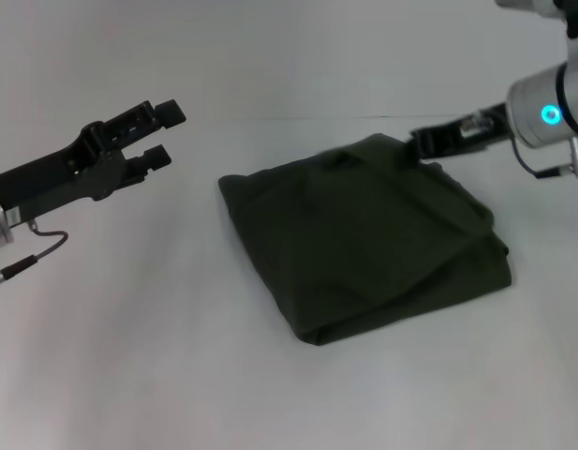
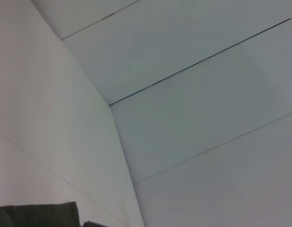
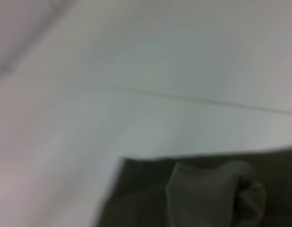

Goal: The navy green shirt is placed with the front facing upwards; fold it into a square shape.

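The navy green shirt (image 1: 363, 239) lies folded into a rough square on the white worktop (image 1: 129, 356), the left gripper (image 1: 164, 134) hovering left of it with fingers spread, the right gripper (image 1: 422, 143) at its far corner, grip unclear

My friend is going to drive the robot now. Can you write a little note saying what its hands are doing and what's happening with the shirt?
Left hand: open, raised off the table, left of the shirt, holding nothing.
Right hand: at the shirt's far right corner; grip unclear.
Navy green shirt: lying mid-table, already folded into a rough square, print hidden.
Done: the folds.
Left: probably just pull the right hand clear and tidy uneven edges.
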### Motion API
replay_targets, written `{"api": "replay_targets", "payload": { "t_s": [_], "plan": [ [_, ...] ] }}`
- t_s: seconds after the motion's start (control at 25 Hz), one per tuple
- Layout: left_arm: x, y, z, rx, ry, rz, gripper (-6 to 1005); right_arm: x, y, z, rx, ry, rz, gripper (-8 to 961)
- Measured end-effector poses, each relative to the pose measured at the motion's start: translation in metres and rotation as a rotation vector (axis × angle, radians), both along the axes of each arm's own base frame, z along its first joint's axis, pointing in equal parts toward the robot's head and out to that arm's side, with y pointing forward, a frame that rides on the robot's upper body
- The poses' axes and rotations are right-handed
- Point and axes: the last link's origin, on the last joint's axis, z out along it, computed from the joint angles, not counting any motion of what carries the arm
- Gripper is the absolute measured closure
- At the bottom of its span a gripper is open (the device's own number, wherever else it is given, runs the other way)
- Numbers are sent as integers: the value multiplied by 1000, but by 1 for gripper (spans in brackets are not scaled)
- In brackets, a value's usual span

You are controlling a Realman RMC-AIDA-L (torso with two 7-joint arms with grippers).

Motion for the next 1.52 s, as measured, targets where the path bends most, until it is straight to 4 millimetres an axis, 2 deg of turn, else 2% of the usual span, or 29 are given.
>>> {"api": "replay_targets", "payload": {
  "t_s": [0.16, 0.32, 0.48, 0.88, 1.32, 1.52],
  "plan": [
    [-2, -1, 1, 5, -3, 7, 50, 37, -1, 4, 47, -93, -111, 892],
    [-2, -1, 1, 10, -6, 11, 50, 55, -4, 9, 79, -96, -145, 877],
    [-3, 0, 1, 13, -5, 15, 50, 61, -5, 7, 85, -98, -159, 861],
    [-3, 0, 1, 14, -5, 18, 50, 60, -4, 4, 82, -102, -168, 822],
    [-2, 1, 0, 12, -6, 15, 49, 77, 3, 22, 161, -199, -229, 780],
    [-2, 1, 0, 13, -5, 15, 49, 79, 6, 33, 207, -214, -250, 615]
  ]
}}
